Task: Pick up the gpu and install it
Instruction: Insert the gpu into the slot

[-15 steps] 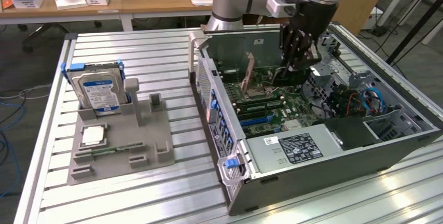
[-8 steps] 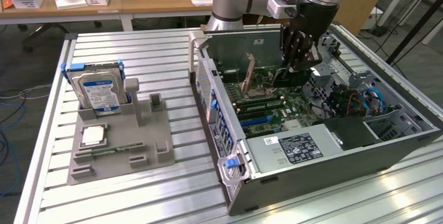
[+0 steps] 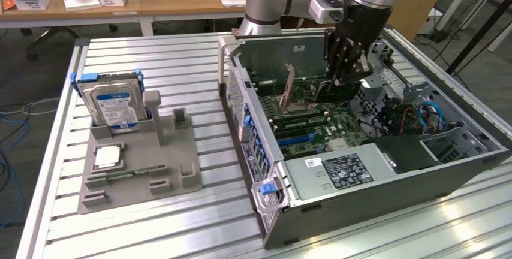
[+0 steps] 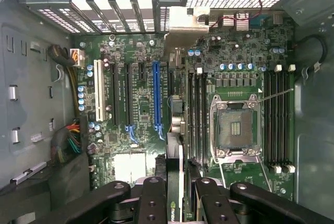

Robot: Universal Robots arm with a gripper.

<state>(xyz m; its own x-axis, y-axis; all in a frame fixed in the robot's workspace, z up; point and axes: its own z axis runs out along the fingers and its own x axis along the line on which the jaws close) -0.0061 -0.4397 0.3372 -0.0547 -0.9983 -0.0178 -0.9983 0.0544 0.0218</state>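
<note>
Your gripper hung inside the open computer case, above the motherboard, with its fingers clamped on the gpu. You held the card edge-on over the board, just beside the blue expansion slot and the empty processor socket. Outside the case, the hard drive stood upright in the grey parts holder on the slatted table.

A green logo mark shows on the card edge; the power supply label cannot be read.
</note>
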